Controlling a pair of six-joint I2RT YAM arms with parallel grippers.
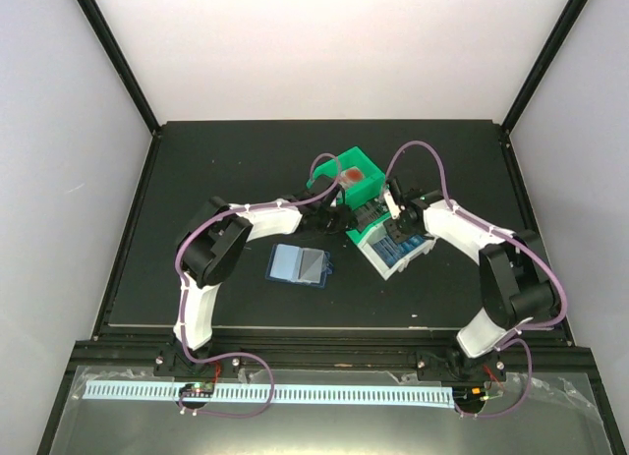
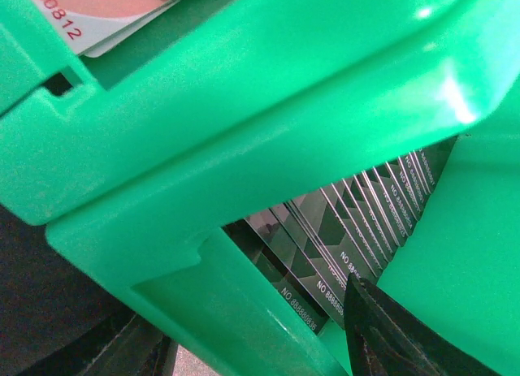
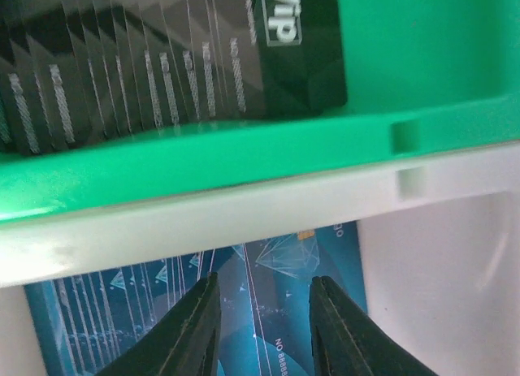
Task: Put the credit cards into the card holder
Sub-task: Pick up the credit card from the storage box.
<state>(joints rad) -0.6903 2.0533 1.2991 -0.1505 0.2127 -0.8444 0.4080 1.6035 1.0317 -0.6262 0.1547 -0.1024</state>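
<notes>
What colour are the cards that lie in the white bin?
Blue, with pale diamond and line patterns. The right wrist view shows the cards best.

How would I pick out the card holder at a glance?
On the black table, look just left of the white bin and nearer than the green bin. The card holder lies open and flat there, alone: a small dark-edged rectangle with pale blue panels, not a raised box like the bins.

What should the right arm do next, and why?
Probably ease the right end effector down and close it on one of the blue cards. It stands open over them in the white bin, holding nothing, and the card holder lies open nearby, ready to take a card.
</notes>
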